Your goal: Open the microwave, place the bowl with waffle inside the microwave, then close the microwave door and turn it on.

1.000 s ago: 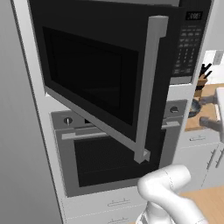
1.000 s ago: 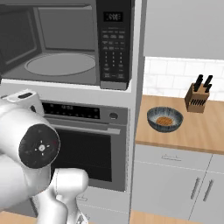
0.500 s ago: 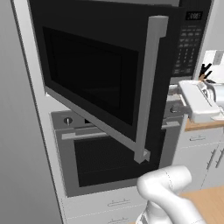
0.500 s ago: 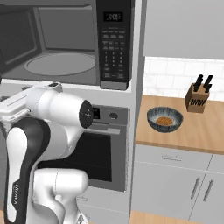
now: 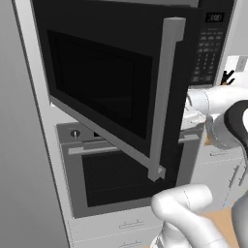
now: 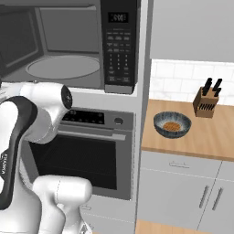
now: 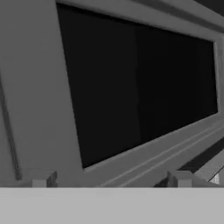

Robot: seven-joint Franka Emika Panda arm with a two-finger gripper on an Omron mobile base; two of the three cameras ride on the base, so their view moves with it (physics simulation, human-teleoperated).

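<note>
The microwave stands open, showing its grey cavity and round turntable. The microwave door is swung only partly open, its silver handle upright. On the wooden counter to the right sits the dark grey-blue bowl with a brown waffle in it. My gripper is open and holds nothing, its fingertips wide apart. It faces a dark window in a grey frame close up, apparently the door's inner side. My arm bends in front of the oven, far left of the bowl.
A steel-fronted oven with a horizontal bar sits under the microwave. The keypad is on the microwave's right side. A knife block stands at the back of the counter, behind the bowl. Grey cabinets lie below.
My arm has risen from low down and swung across in front of the oven. The jaws stay open. Door and bowl have not moved.
</note>
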